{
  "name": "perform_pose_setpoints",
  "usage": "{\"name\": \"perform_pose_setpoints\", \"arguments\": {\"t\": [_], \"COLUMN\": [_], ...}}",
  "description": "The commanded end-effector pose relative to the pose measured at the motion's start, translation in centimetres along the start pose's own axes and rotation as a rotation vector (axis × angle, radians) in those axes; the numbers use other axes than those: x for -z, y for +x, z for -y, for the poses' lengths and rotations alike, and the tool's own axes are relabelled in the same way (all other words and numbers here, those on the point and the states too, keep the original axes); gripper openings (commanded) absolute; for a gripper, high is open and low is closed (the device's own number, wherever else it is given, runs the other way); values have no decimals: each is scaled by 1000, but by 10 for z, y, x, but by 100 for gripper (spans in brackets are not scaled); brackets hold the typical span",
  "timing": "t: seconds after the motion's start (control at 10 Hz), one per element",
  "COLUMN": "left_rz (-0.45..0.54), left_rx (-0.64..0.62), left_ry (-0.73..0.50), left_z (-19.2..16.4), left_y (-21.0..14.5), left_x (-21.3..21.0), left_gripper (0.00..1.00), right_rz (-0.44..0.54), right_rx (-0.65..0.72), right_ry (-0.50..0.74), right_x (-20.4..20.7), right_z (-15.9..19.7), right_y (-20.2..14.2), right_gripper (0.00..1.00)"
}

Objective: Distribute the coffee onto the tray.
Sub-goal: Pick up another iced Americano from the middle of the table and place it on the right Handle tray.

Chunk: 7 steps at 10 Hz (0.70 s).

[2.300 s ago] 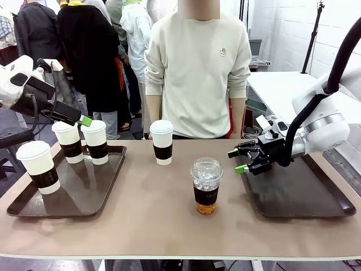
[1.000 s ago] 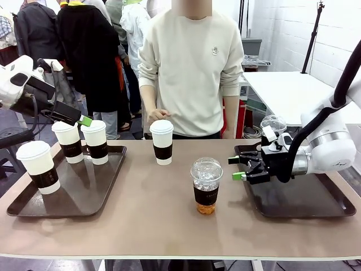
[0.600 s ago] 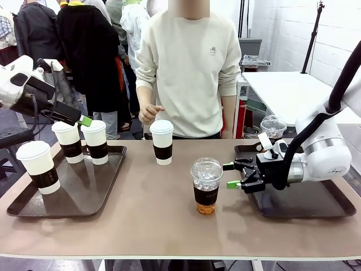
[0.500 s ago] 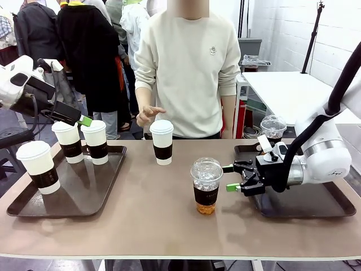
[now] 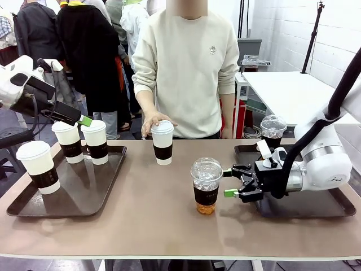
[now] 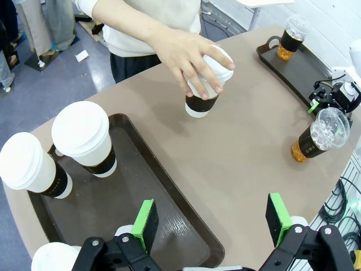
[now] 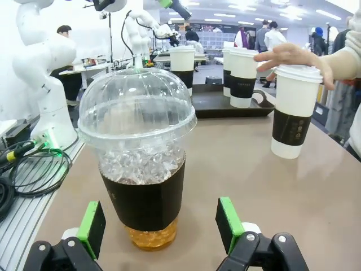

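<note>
Two green pads of the right gripper (image 7: 162,226) stand spread wide, jaws released and empty, level with the lower body of the iced coffee cup (image 7: 140,158), which sits just ahead of them and between their lines without contact; the horizontal approach appears chosen so the pads meet the dark sleeve below the dome lid. From the front, this cup (image 5: 206,185) stands on the bare surface (image 5: 163,214), just beside the right gripper (image 5: 230,182) and short of the right tray (image 5: 304,206), where a second iced cup (image 5: 273,131) rests at the far edge. A person's hand (image 5: 155,119) rests on the lid of a paper cup (image 5: 162,142) mid-surface. Left gripper (image 6: 212,216) hovers with jaws apart, empty, above the left tray (image 5: 73,192) bearing three paper cups (image 5: 67,141)
</note>
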<state>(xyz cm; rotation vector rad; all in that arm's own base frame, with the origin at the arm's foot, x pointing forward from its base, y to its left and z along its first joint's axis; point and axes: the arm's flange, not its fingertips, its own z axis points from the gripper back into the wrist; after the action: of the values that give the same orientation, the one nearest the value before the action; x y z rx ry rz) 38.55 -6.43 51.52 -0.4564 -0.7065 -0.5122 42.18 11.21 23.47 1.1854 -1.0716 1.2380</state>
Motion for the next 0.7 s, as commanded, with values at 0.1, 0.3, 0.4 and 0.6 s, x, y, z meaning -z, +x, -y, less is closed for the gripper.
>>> {"name": "perform_pose_setpoints", "arguments": {"t": [0.1,0.3,0.4,0.6], "left_rz": [5,5,5,5], "left_rx": [-6,-6,-6,-6], "left_ry": [-15,-15,-15,-15], "left_z": [-2,-2,-2,-2], "left_y": [0,0,0,0], "left_x": [1,1,1,1], "left_gripper": [100,100,100,100], "right_rz": [3,2,3,-8], "right_rx": [-39,-32,-30,-19], "right_ry": [-66,-52,-46,-20], "right_x": [19,25,27,31], "right_z": [-10,-9,-10,-12], "right_y": [-3,-5,-5,-4], "right_gripper": [100,100,100,100]}}
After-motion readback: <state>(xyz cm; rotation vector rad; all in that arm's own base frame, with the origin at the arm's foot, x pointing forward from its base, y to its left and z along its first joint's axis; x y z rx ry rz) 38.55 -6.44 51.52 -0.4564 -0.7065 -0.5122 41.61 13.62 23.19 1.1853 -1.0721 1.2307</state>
